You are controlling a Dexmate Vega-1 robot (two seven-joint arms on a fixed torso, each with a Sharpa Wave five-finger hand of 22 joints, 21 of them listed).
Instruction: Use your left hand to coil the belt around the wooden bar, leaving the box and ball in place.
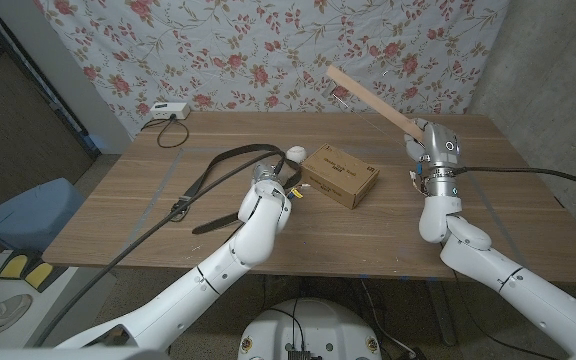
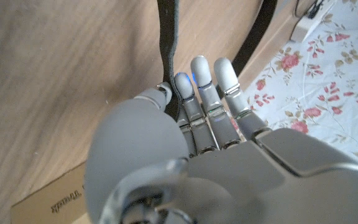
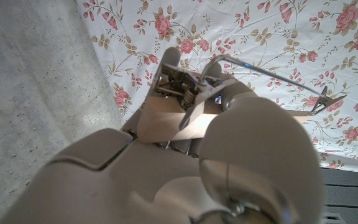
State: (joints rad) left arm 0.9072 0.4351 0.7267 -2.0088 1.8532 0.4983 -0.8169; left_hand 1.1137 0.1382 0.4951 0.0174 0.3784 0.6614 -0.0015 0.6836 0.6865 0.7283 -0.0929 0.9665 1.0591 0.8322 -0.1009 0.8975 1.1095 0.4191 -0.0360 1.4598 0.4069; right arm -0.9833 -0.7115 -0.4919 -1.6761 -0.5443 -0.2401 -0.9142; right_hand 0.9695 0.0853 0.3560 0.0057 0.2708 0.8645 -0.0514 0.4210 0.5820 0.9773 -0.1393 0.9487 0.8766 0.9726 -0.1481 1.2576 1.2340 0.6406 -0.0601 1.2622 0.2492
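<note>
The belt [image 1: 216,172] lies touching the left hand's [image 1: 271,182] fingertips [image 2: 183,84].

Landmark: brown cardboard box [image 1: 339,176] near the middle of the wooden table [image 1: 488,160]. Small white ball [image 1: 294,153] just left of box, behind its left corner. Long dark leather belt [image 1: 213,178] loops on table left of box. Left hand [image 1: 269,184] beside box's left end. Right hand [image 1: 420,140] right of box, holding pale wooden bar [image 1: 373,98] raised behind it. White power strip [image 1: 165,110] far left, at rear edge.
</note>
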